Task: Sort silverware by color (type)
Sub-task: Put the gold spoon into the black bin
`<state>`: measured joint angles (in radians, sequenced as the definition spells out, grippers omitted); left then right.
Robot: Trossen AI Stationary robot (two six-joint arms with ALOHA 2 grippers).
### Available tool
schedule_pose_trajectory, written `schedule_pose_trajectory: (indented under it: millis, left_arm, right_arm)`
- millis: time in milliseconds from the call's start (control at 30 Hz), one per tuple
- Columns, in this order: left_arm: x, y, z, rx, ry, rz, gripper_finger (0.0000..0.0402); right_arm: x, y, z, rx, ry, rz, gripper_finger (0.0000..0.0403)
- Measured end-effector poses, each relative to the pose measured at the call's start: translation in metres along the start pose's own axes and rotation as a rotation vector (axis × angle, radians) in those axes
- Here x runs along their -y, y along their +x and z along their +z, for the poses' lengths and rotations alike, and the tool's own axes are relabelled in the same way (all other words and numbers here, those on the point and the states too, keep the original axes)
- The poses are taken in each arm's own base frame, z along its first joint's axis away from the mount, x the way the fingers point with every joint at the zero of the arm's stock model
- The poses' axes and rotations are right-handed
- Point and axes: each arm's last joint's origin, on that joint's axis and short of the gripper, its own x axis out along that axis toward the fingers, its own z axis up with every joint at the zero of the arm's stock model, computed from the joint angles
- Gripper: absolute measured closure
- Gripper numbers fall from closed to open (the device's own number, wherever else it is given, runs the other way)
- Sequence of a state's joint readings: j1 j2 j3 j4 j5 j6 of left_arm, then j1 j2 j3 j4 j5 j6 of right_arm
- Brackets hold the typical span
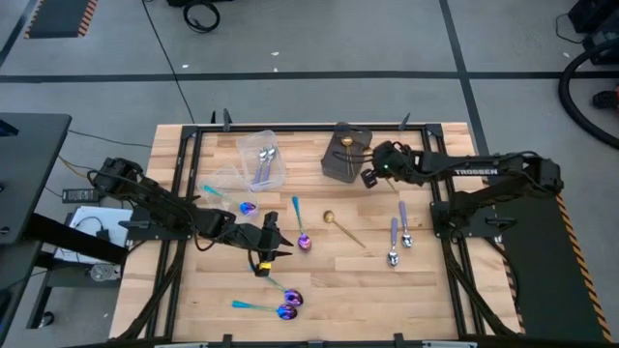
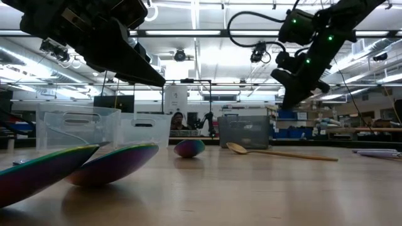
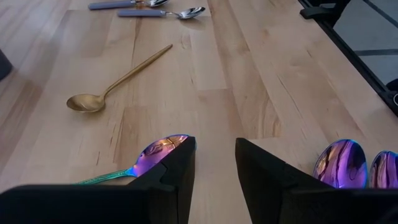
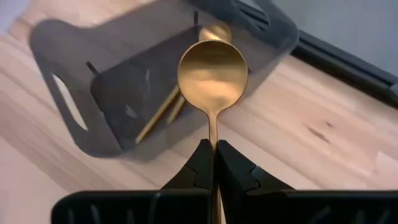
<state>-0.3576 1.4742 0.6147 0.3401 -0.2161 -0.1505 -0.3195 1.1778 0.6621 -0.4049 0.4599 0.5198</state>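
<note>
Spoons like the gold spoon [image 4: 212, 74] are looking light, stiff and slippery; the right gripper [image 4: 214, 163] is pinching its thin handle fully closed, holding it over the dark grey box [image 4: 81, 74]. The left gripper [image 3: 215, 163] is hovering part-open and empty beside an iridescent spoon [image 3: 158, 152] lying mid-table, best taken across the narrow handle.

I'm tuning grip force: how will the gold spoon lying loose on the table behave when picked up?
The gold spoon looks rigid and probably light, given its thin handle. Its polished finish may slip between fingers. Lying flat on the wooden table, its round bowl may let it rock or pivot if nudged.
</note>
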Motion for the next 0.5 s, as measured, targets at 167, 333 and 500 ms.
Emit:
schedule_pose_trajectory:
  millis: [167,333,500]
  left_arm:
    - [0.000,0.000,0.000,0.000,0.000,0.000,0.0278]
    - [0.000,0.000,0.000,0.000,0.001,0.000,0.0278]
    - [0.000,0.000,0.000,0.001,-0.003,0.000,0.0278]
  right_arm:
    - [-0.005,-0.003,0.011,0.059,0.008,0.039,0.0391]
    - [-0.009,-0.004,0.024,0.156,0.053,0.137,0.0391]
    - [-0.012,0.001,0.035,0.235,0.086,0.168,0.0391]
